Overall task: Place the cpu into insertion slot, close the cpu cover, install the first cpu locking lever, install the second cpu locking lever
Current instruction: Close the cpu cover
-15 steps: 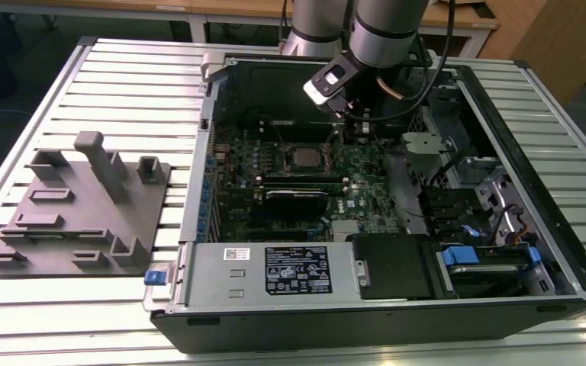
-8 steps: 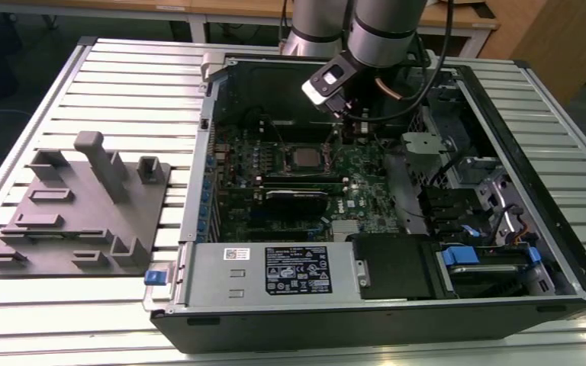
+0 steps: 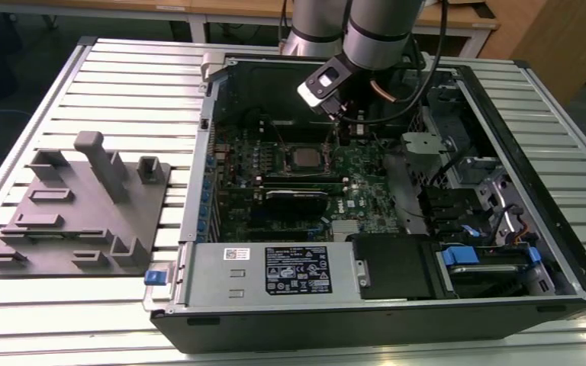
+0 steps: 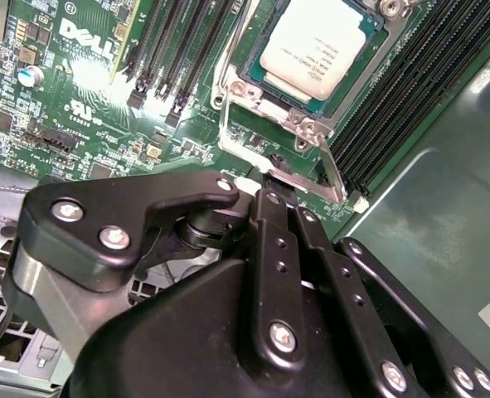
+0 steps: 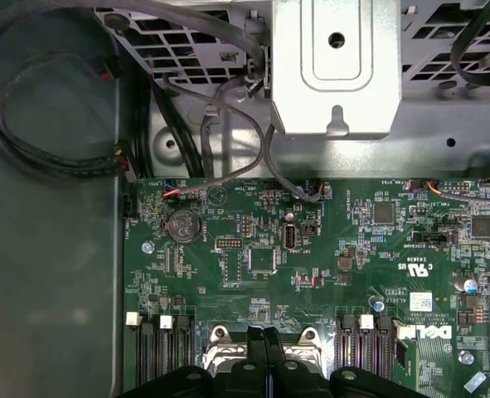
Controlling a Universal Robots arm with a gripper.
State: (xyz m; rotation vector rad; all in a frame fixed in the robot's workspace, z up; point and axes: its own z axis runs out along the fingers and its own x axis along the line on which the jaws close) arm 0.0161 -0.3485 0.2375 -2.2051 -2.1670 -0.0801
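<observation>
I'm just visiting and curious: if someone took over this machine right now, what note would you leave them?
Gripper: jaws together, tips down at the socket's edge, right by the raised cpu cover. I cannot tell whether they pinch it.
Things: the cpu sits in the insertion slot. The cpu cover stands open beside it.
Done: cpu placed, cover not yet closed.
Left: closing the cpu cover, then locking both levers; the levers do not look latched, though this is hard to judge.
</observation>
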